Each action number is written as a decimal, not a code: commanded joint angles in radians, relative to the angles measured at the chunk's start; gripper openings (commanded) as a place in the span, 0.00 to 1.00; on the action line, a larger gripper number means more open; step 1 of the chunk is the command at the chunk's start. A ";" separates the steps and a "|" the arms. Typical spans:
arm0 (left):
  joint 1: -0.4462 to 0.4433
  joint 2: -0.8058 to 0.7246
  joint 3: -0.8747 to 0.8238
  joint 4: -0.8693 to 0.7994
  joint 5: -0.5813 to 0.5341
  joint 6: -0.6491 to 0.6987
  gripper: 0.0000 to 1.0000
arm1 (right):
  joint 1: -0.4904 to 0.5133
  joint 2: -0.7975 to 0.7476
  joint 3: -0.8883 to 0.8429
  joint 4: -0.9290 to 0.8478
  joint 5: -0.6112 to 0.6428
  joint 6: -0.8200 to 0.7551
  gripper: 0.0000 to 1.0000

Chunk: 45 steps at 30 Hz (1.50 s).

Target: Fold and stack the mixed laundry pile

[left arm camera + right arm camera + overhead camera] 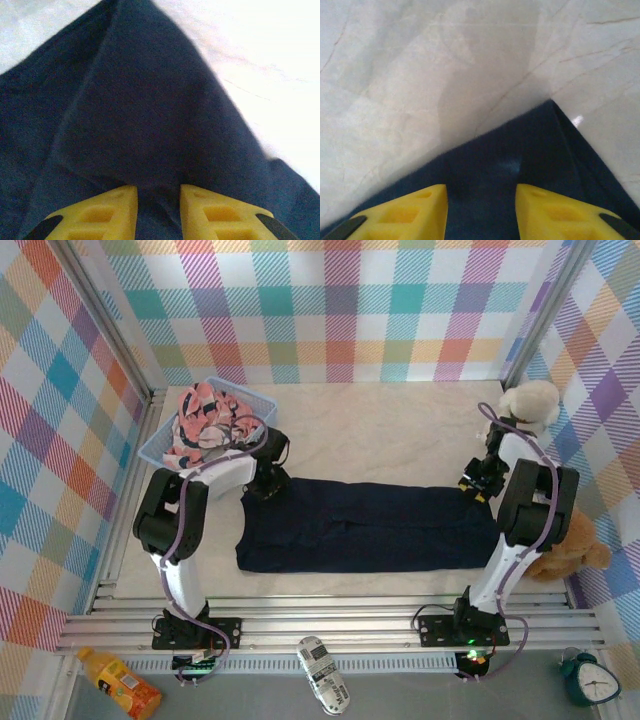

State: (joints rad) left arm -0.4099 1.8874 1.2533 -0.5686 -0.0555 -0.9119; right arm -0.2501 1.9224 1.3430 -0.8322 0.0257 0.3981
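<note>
1. An orange bottle (118,683) lies off the table at the near left corner
2. The light blue basket (153,447) sits at the far left of the table, against the plaid wall
3. The pink garment (205,420), with its navy-and-white print, lies bunched inside the basket and rises over its rim
4. The left gripper (265,483) is down at the far left corner of the navy T-shirt (370,527), just beside the basket. In the left wrist view its yellow fingers (102,215) are part open at a raised ridge of the navy cloth, which tents up and away from the tips
5. The T-shirt lies on the middle of the table as a long flat band, reaching from one arm to the other
6. A grey remote-like object (322,688) lies in front of the rails, between the two bases
7. The right gripper (478,483) is at the shirt's far right corner. In the right wrist view its fingers (555,215) stand apart, with the flat corner of cloth between them
8. A white plush toy (530,400) sits in the far right corner, and a brown plush toy (575,555) lies beside the right arm
9. A green alarm clock (590,680) stands at the near right
</note>
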 commanded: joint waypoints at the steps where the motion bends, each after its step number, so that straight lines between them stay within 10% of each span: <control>1: 0.017 0.055 0.047 -0.085 -0.064 -0.007 0.30 | -0.004 0.078 0.079 -0.015 -0.020 0.048 0.38; 12: 0.084 0.371 0.548 -0.227 -0.126 0.084 0.37 | -0.003 0.292 0.397 -0.027 -0.103 0.097 0.37; 18: 0.085 0.396 0.777 -0.309 -0.054 0.149 0.75 | 0.029 0.221 0.452 -0.019 -0.158 0.013 0.44; 27: 0.046 0.178 0.523 -0.214 0.166 0.164 0.79 | 0.081 -0.003 0.242 0.003 -0.085 -0.010 0.49; 45: -0.006 0.215 0.247 -0.143 0.089 0.064 0.80 | 0.006 0.288 0.500 -0.153 0.095 -0.166 0.41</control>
State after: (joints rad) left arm -0.4232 2.0674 1.5188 -0.6735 0.0772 -0.8707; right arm -0.2523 2.1799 1.8156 -0.9447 0.1169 0.2718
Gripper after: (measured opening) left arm 0.803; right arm 0.419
